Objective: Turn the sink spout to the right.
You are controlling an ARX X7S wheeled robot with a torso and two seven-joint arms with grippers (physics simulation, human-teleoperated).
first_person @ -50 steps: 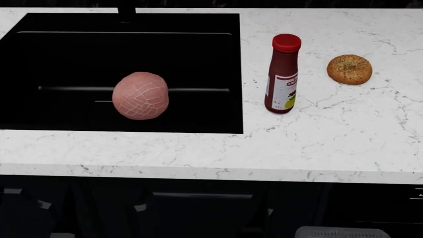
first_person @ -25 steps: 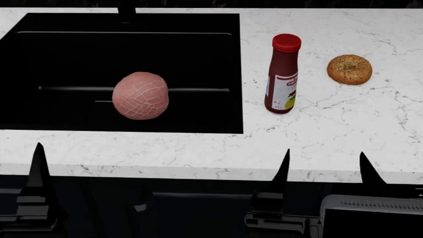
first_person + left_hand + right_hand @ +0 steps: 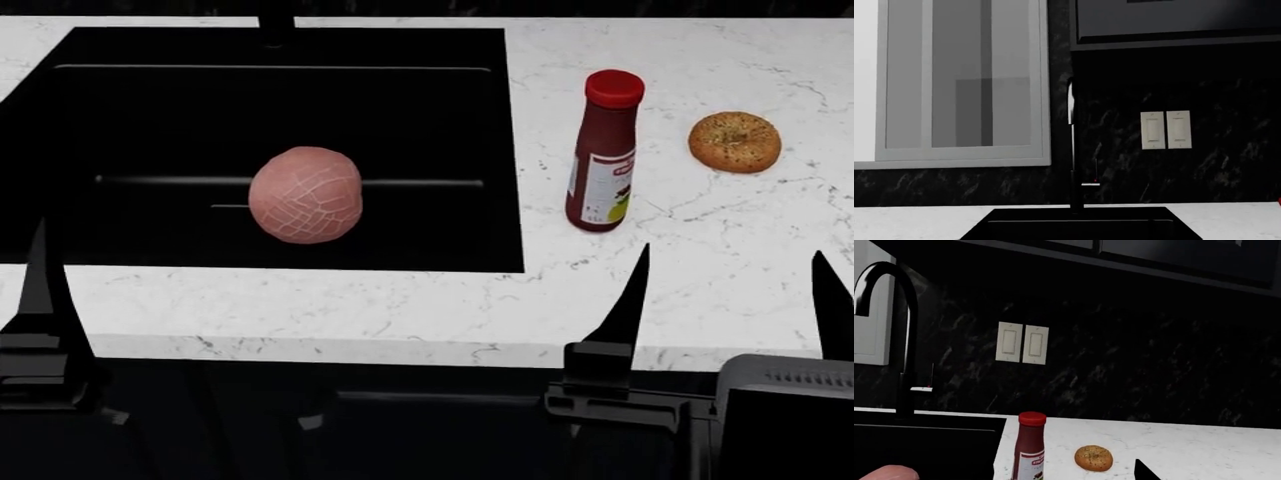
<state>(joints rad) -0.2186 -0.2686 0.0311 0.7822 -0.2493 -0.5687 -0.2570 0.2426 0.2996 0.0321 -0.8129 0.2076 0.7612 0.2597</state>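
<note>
The sink spout (image 3: 1071,160) is a slim black post behind the sink (image 3: 1074,222), with a small silvery lever (image 3: 1091,184) at its side. The right wrist view shows the sink spout (image 3: 905,355) arching over the basin. The head view shows only the spout's base (image 3: 276,25) at the back rim of the sink (image 3: 160,110). A pink netted ball of meat (image 3: 306,195) lies in the basin. My right gripper (image 3: 729,290) is open at the counter's front edge, far from the spout. One left finger (image 3: 36,290) shows, with no partner beside it.
A red sauce bottle (image 3: 603,150) stands on the white marble counter (image 3: 400,300) right of the sink, with a seeded bagel (image 3: 734,141) beyond it. Two wall switches (image 3: 1022,343) sit on the dark backsplash. A window (image 3: 961,80) is left of the spout.
Both grippers came up from below the counter edge and now stand higher in the head view. The head view shifted, so the sink, bottle and bagel sit slightly further right.
</note>
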